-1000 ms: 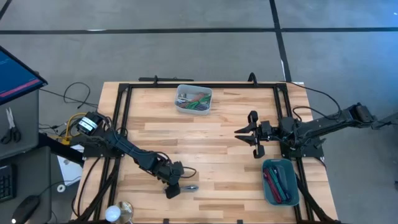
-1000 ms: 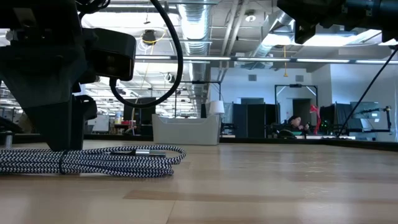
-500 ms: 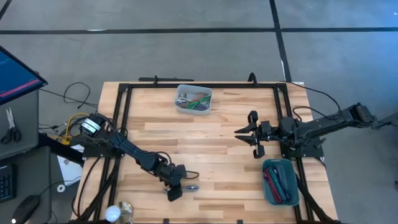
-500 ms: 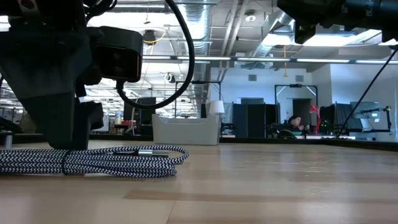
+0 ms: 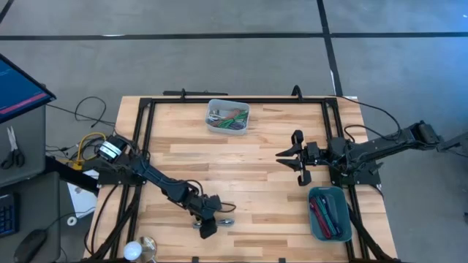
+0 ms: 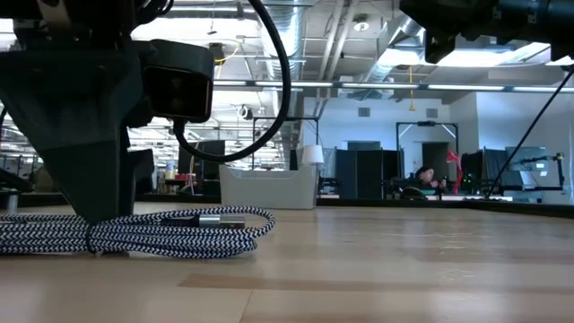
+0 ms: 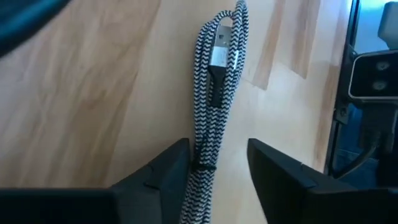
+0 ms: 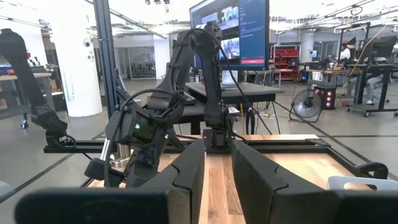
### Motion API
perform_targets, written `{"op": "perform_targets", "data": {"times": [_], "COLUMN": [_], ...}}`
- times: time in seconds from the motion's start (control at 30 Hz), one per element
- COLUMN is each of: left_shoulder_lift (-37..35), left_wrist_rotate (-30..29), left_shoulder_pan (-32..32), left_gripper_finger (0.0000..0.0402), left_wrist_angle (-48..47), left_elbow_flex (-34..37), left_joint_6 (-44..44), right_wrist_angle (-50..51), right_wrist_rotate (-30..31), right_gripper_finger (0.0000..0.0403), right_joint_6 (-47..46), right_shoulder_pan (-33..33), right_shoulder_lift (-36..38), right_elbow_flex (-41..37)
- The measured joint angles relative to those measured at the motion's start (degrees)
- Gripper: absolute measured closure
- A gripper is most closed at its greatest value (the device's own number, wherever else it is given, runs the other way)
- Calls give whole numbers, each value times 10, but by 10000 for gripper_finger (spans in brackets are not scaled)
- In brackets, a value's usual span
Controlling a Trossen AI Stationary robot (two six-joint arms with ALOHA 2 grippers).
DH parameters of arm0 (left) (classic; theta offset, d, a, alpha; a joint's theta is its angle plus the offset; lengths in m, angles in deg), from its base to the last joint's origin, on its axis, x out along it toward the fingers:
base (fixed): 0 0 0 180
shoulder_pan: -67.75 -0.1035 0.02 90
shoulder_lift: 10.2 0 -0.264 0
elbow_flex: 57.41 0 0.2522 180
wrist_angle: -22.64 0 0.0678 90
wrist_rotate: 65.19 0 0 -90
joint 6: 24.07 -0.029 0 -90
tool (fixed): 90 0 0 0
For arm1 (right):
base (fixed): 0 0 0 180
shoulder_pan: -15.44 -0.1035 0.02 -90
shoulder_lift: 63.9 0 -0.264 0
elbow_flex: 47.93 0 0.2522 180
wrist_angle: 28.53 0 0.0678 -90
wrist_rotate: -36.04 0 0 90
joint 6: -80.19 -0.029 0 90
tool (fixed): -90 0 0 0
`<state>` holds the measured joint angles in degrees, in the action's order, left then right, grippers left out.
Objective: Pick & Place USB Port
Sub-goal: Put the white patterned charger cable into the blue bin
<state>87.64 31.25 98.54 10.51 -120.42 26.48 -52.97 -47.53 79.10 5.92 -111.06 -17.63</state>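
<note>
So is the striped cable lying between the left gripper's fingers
Yes, in the left wrist view the striped cable runs straight between the left gripper, its fingers either side.

Two black jointed arms. The left arm [image 5: 157,177] carries a white-labelled base block, yellow wiring and looping black cable; the right arm [image 5: 380,148] trails black cable.

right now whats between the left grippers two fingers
The bundled braided usb cable runs between the left gripper fingers, which straddle it without yet pinching; the left wrist view shows it.

The left end effector [image 7: 214,163] straddles the braided USB cable [image 7: 217,93] (fingers parted) on the wooden table [image 7: 93,93].
</note>
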Motion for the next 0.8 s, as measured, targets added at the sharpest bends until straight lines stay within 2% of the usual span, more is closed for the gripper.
{"op": "perform_targets", "data": {"times": [0.13, 0.33, 0.67, 0.8], "left_shoulder_lift": [-2, 0, -16, -46], "left_wrist_rotate": [-4, -3, 24, -2], "left_shoulder_pan": [0, 0, -27, -60], "left_gripper_finger": [281, 379, 380, 380], "left_wrist_angle": [-1, 0, -1, -21], "left_elbow_flex": [2, 3, 4, 7], "left_joint_6": [-10, -39, -146, -206], "right_wrist_angle": [-1, -4, -4, -4], "right_wrist_rotate": [0, 0, 0, 0], "right_gripper_finger": [328, 328, 328, 328], "right_joint_6": [0, 0, 0, 0], "right_shoulder_pan": [0, 0, 0, 0], "right_shoulder_lift": [0, 0, 0, 0], "right_elbow_flex": [0, 0, 0, 0]}}
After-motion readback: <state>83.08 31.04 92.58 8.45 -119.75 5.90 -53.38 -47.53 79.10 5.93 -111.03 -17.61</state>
